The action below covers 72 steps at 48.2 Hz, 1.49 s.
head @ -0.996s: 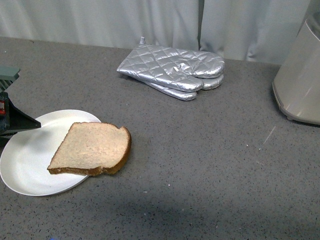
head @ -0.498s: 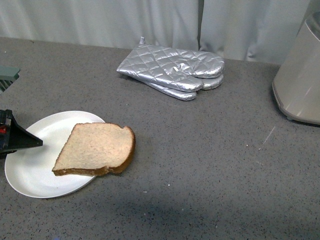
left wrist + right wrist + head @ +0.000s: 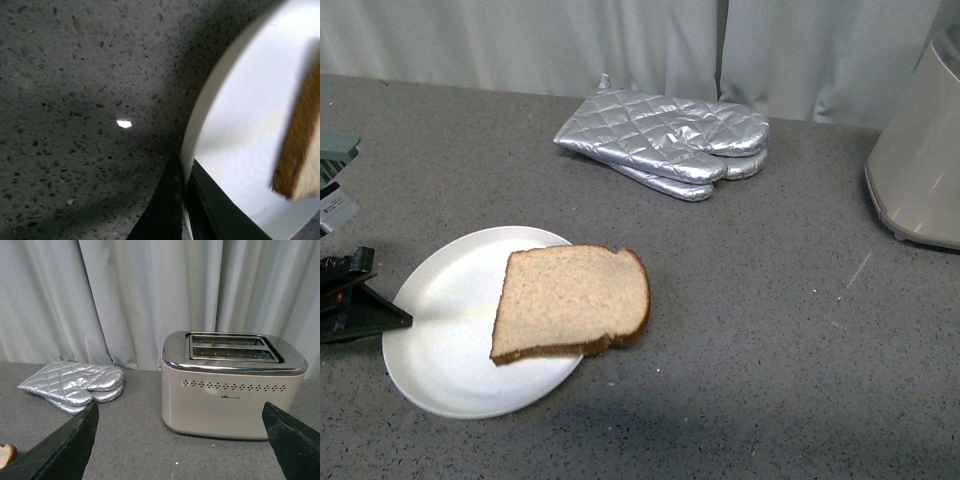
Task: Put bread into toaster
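Note:
The bread [image 3: 571,300], a tan slice with a brown crust, lies on the white plate [image 3: 440,330], overhanging its right rim. My left gripper [image 3: 392,320] is shut on the plate's left rim; in the left wrist view its black jaws pinch the rim [image 3: 184,172] and the crust [image 3: 300,145] shows at the edge. The beige toaster [image 3: 920,160] stands at the far right of the front view. In the right wrist view the toaster [image 3: 230,385] faces me with two empty slots, and my right gripper [image 3: 180,440] is open in front of it.
Quilted silver oven mitts [image 3: 665,145] lie at the back centre of the grey speckled counter [image 3: 750,330], also in the right wrist view [image 3: 72,385]. A pale curtain [image 3: 620,40] hangs behind the counter.
My left gripper has dragged the plate with the bread to the right across the counter, toward the middle. The mitts and toaster have not moved.

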Each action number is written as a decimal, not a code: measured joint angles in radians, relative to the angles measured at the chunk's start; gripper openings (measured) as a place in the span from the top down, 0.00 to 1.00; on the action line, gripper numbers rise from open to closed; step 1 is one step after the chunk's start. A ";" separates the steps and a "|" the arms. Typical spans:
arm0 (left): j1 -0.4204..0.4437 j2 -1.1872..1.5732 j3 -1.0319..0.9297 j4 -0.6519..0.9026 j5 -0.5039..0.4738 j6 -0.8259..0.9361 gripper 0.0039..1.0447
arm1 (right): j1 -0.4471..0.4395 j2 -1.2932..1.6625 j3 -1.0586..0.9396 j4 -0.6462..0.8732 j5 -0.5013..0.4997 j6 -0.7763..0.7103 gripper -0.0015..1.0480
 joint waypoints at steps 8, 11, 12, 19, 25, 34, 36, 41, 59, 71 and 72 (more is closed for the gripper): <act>-0.049 -0.048 -0.035 0.037 0.000 -0.070 0.97 | 0.000 0.000 0.000 0.000 0.000 0.000 0.09; -0.077 -0.070 -0.047 0.054 -0.019 -0.112 0.97 | 0.000 0.000 0.000 0.000 0.000 0.000 0.09; -0.086 -0.075 -0.048 0.057 -0.024 -0.124 0.97 | 0.000 0.000 0.000 0.000 0.000 0.000 0.09; -0.161 -0.098 -0.055 0.064 -0.067 -0.195 0.97 | 0.000 0.000 0.000 0.000 0.000 0.000 0.09; -0.243 -0.109 -0.053 0.062 -0.119 -0.249 0.97 | 0.000 0.000 0.000 0.000 0.000 0.000 0.09; -0.413 -0.110 -0.004 0.060 -0.243 -0.385 0.97 | 0.000 0.000 0.000 0.000 0.000 0.000 0.09; -0.458 -0.110 0.014 0.061 -0.280 -0.432 0.97 | 0.000 0.000 0.000 0.000 0.000 0.000 0.09; -0.517 -0.107 0.037 0.064 -0.305 -0.485 0.97 | 0.000 0.000 0.000 0.000 0.000 0.000 0.09; -0.777 0.031 0.238 0.053 -0.406 -0.748 0.97 | 0.000 0.000 0.000 0.000 0.000 0.000 0.09; -0.858 0.113 0.321 0.028 -0.432 -0.836 0.97 | 0.000 0.000 0.000 0.000 0.000 0.000 0.09; -0.860 0.118 0.325 0.026 -0.437 -0.848 0.97 | 0.000 0.000 0.000 0.000 0.000 0.000 0.09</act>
